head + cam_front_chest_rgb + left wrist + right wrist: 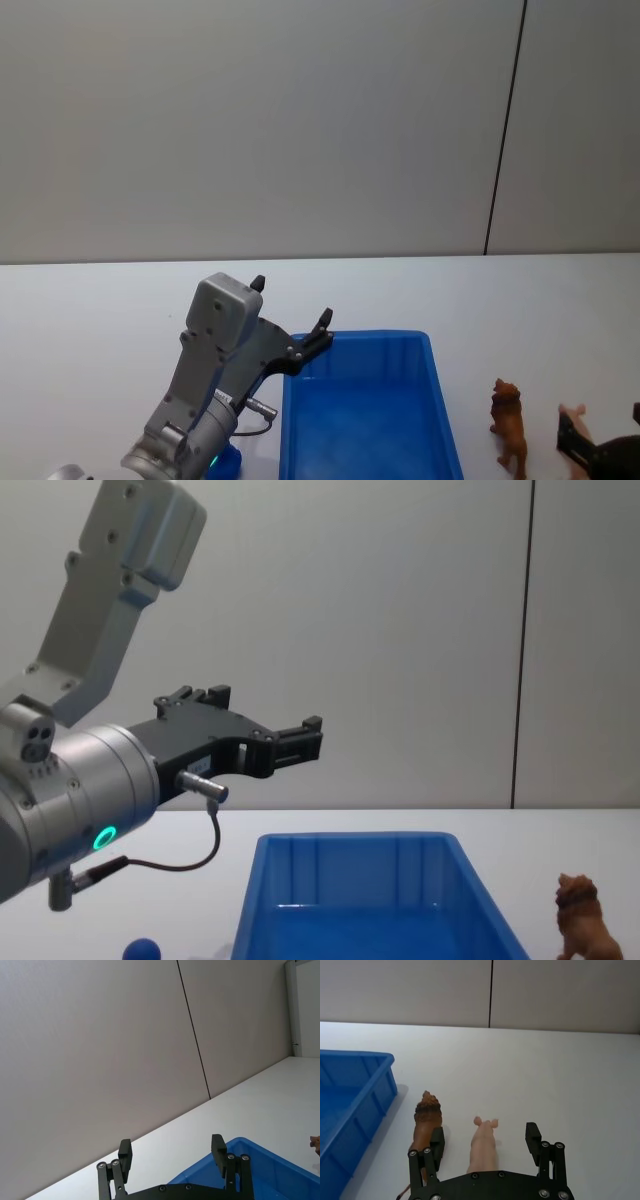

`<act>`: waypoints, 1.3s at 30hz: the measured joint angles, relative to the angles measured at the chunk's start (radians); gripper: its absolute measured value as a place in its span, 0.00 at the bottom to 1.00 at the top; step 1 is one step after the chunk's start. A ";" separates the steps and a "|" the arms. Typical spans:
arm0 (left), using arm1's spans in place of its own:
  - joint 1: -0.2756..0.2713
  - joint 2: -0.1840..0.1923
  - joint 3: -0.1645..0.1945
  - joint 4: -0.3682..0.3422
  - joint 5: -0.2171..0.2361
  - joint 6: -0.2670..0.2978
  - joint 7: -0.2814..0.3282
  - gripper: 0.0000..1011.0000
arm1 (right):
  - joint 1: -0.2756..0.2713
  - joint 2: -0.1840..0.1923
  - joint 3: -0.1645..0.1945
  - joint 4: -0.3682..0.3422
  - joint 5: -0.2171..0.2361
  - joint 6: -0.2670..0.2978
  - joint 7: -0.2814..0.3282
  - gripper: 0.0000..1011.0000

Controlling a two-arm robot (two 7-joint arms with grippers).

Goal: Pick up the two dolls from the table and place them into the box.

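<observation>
The brown lion doll (510, 428) (426, 1119) (585, 922) stands on the white table (90, 320), just right of the blue box (440, 400) (350, 875) (355, 1095). The small dark-blue ball (143, 949) (229, 462) sits on the table left of the box, partly hidden by my left arm. My left gripper (292, 302) (171, 1152) (300, 742) hangs open and empty in the air over the box's far-left corner. My right gripper (485, 1140) (602, 428) is low and open beside the lion, with a pink pig figurine (484, 1146) between its fingers.
The pink pig (573, 413) lies on the table right of the lion. A plain grey wall (300, 120) with a dark vertical seam rises behind the table. The box's inside looks bare.
</observation>
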 joint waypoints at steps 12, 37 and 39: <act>0.000 0.000 0.000 0.000 0.000 0.000 0.000 0.99 | 0.005 -0.015 0.002 0.062 0.000 -0.004 0.011 0.99; 0.000 0.000 0.000 0.000 0.000 0.000 0.000 0.99 | 0.044 -0.055 -0.006 0.174 -0.025 -0.012 0.066 0.44; 0.000 0.000 0.000 0.000 0.000 0.000 0.000 0.99 | 0.045 -0.056 -0.006 0.175 -0.028 -0.012 0.066 0.39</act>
